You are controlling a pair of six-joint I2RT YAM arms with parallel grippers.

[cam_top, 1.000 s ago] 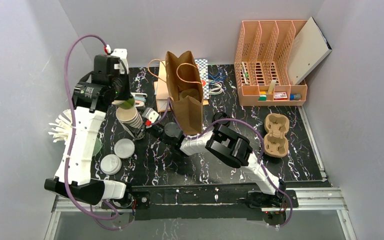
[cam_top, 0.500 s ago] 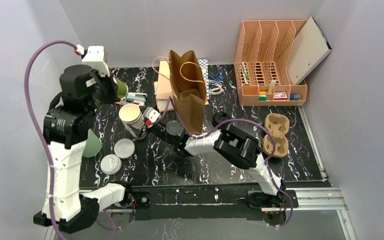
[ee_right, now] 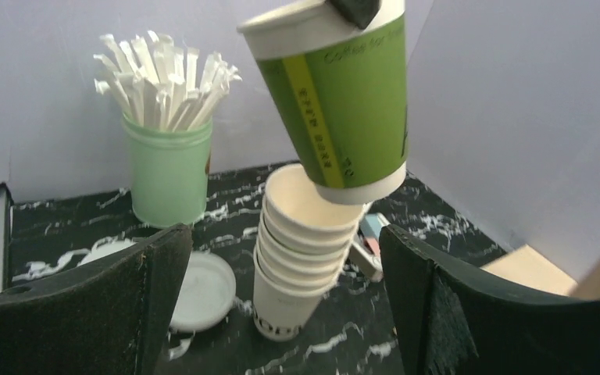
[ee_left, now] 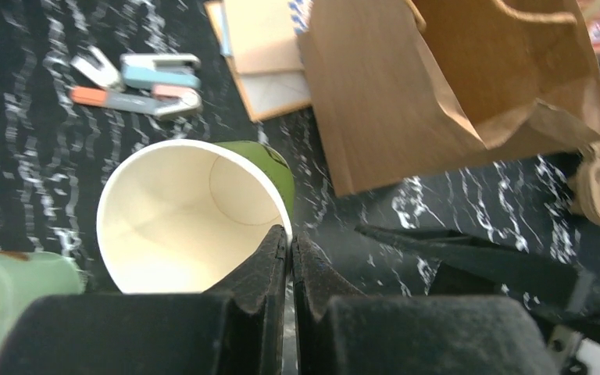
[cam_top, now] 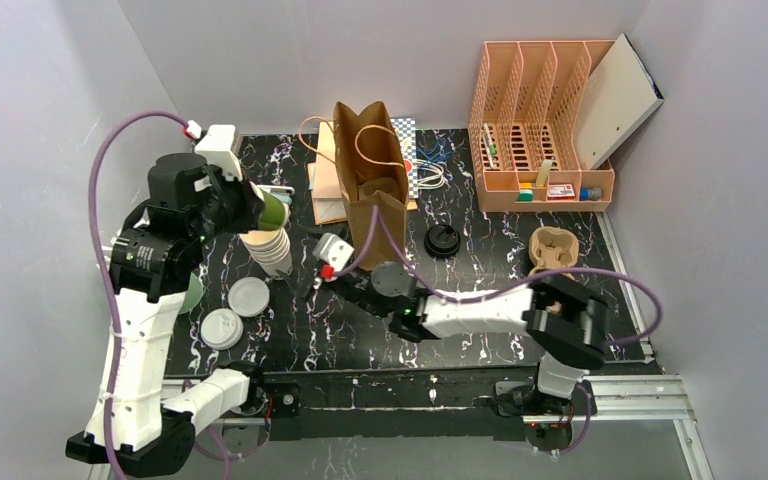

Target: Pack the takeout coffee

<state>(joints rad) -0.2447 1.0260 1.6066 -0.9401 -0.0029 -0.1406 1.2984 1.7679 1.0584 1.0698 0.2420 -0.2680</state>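
Note:
A green-sided paper cup (cam_top: pixel 272 212) hangs tilted in the air with no lid on it. My left gripper (ee_left: pixel 289 238) is shut on its rim (ee_left: pixel 195 207), one finger inside and one outside. It hangs just above the stack of lidless cream cups (cam_top: pixel 270 250), as the right wrist view shows for cup (ee_right: pixel 336 101) and stack (ee_right: pixel 301 258). My right gripper (ee_right: pixel 281 234) is open and empty, well above the table, facing the stack from a short way off; it also shows in the top view (cam_top: pixel 312 283). Two loose white lids (cam_top: pixel 249 296) lie left of the stack. No capped cup is in view.
An open brown paper bag (cam_top: pixel 375 200) stands behind centre. A black lid (cam_top: pixel 442 240) lies right of it, and a cardboard cup carrier (cam_top: pixel 552 255) further right. A green jar of stirrers (ee_right: pixel 168 172) stands far left. Staplers (ee_left: pixel 137 78) lie at back left; an orange organizer (cam_top: pixel 540 130) at back right.
My left arm swung the green cup back and left, then brought it forward over the cream stack. My right arm bent more, its elbow swinging right and its gripper backing slightly from the stack.

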